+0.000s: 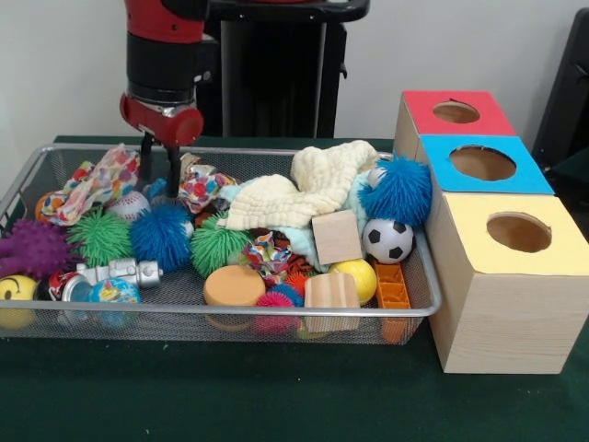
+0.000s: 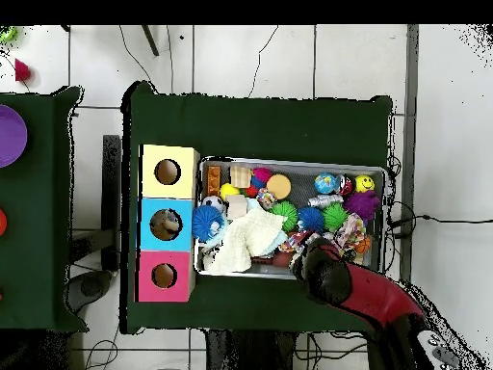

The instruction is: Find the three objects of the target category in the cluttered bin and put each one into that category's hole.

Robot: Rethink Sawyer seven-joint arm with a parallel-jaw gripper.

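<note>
Green-clothed table (image 1: 276,396) held everything. Wire mesh bin (image 1: 230,315) sat on it, filling the left and centre of the front view, with three wooden boxes in a row touching its right side – red top (image 1: 456,112) farthest, blue top (image 1: 483,164) in the middle, yellow top (image 1: 520,233) nearest the camera, each with a round hole. Red and black arm (image 1: 164,55) came down over the bin's far left part; overhead it entered from the bottom edge. Gripper (image 1: 159,170) was down inside the bin, its two dark fingers (image 1: 174,166) spread a little with nothing pinched between them, tips just above a blue spiky ball (image 1: 161,235) and beside a patterned cloth (image 1: 92,182). Cream cloth (image 1: 304,191) lay heaped mid-bin by the far rim. A second blue fuzzy ball (image 1: 398,191) sat against the blue-topped box. Smaller stuff – green spiky ball (image 1: 99,236), purple spiky ball (image 1: 35,247), soccer ball (image 1: 387,240), wooden cube (image 1: 336,237), orange disc (image 1: 234,285), yellow smiley ball (image 1: 16,290), baseball (image 1: 128,204).
</note>
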